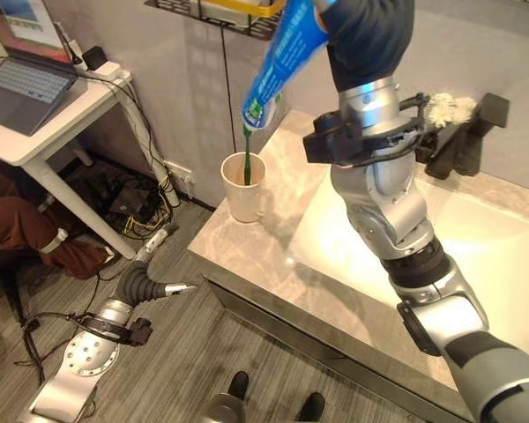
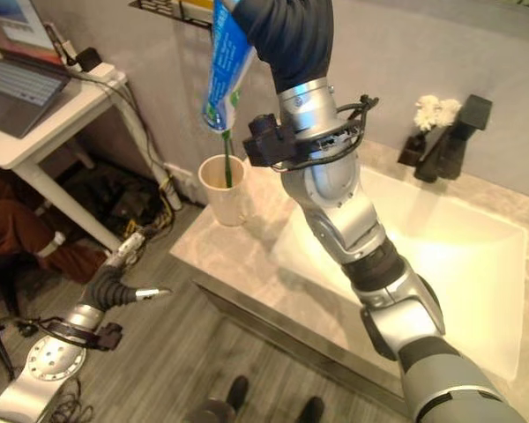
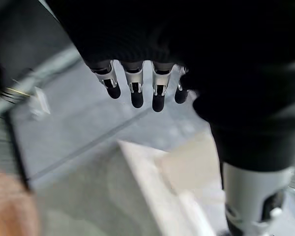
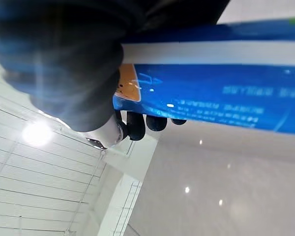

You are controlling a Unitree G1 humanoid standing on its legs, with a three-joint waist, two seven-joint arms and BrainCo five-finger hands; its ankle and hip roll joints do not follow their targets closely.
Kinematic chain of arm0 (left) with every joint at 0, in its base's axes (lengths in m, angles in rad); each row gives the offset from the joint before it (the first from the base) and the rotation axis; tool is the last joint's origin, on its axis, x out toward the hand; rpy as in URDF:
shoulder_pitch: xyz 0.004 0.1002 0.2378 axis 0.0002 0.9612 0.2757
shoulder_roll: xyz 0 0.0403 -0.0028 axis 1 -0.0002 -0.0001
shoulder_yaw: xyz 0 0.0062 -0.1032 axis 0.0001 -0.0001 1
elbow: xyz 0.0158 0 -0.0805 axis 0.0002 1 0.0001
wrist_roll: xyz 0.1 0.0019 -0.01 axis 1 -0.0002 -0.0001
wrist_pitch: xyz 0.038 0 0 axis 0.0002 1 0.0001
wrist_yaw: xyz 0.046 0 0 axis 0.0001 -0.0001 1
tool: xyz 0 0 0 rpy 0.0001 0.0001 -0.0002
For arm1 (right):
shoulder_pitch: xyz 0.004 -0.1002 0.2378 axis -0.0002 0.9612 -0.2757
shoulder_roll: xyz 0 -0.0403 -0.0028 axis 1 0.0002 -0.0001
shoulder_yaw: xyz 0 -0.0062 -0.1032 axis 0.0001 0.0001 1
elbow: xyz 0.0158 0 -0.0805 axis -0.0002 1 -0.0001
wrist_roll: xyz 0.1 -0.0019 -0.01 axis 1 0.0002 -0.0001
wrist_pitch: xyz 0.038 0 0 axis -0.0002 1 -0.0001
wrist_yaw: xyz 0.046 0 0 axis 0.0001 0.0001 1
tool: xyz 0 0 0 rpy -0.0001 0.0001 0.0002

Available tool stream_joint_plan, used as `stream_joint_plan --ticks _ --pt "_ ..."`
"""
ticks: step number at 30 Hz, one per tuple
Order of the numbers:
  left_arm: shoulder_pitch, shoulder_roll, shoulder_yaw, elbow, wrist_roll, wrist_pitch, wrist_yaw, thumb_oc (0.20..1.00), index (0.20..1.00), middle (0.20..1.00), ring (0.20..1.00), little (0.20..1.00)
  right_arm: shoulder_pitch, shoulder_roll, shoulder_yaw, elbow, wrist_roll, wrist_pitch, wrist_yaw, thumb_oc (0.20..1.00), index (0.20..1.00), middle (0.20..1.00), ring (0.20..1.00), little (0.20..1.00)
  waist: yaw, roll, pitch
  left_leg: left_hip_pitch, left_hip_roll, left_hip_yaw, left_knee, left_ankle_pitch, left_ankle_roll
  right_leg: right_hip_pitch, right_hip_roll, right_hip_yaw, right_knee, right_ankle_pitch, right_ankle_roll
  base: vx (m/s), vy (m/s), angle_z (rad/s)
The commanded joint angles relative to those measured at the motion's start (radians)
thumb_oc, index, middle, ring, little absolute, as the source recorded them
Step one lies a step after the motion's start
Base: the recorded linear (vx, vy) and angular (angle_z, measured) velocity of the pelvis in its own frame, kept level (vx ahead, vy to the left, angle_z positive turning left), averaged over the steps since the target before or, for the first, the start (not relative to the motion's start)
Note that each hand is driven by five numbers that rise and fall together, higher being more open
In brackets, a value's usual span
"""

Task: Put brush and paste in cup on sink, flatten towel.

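toothpaste tube [image 1: 285, 55] upper end cut off by frame edge, right hand fingers [image 4: 136, 125] mostly behind it

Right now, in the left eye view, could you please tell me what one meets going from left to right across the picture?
Laptop on the white table → left hand → cup holding the green toothbrush → blue toothpaste tube → sink basin.
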Motion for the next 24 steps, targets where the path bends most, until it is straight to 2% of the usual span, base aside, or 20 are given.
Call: stream_joint_plan --ticks 1,12,24 --pt "0.017 0.091 0.035 -0.034 -0.05 -0.043 -0.015 1.0 1.0 1.0 1.0 1.0 -0.13 0.014 0.006 -0.002 -0.022 -0.068 0.004 0.2 0.2 0.2 0.2 0.2 0.013 -0.065 -0.038 -0.042 -0.069 0.004 0.005 0.016 0.041 0.075 -0.097 0.035 0.002 0.011 0.08 0.0 0.006 0.04" --pt "0.022 0.061 -0.018 0.035 -0.102 -0.034 -0.034 1.0 1.0 1.0 1.0 1.0 -0.083 0.001 0.0 -0.015 -0.048 -0.065 -0.006 0.2 0.2 0.2 0.2 0.2 0.04 -0.067 -0.021 -0.069 -0.077 -0.027 0.005 0.024 0.044 0.064 -0.103 0.012 0.002 0.009 0.084 0.0 0.002 0.1" --pt "0.041 0.041 -0.044 0.048 -0.134 -0.014 -0.051 1.0 1.0 1.0 1.0 1.0 -0.035 0.045 0.036 -0.013 -0.033 -0.049 0.011 0.2 0.2 0.2 0.2 0.2 0.035 -0.057 -0.008 -0.064 -0.077 -0.011 0.005 0.019 0.052 0.058 -0.106 0.031 0.002 0.013 0.084 0.0 0.001 -0.01"
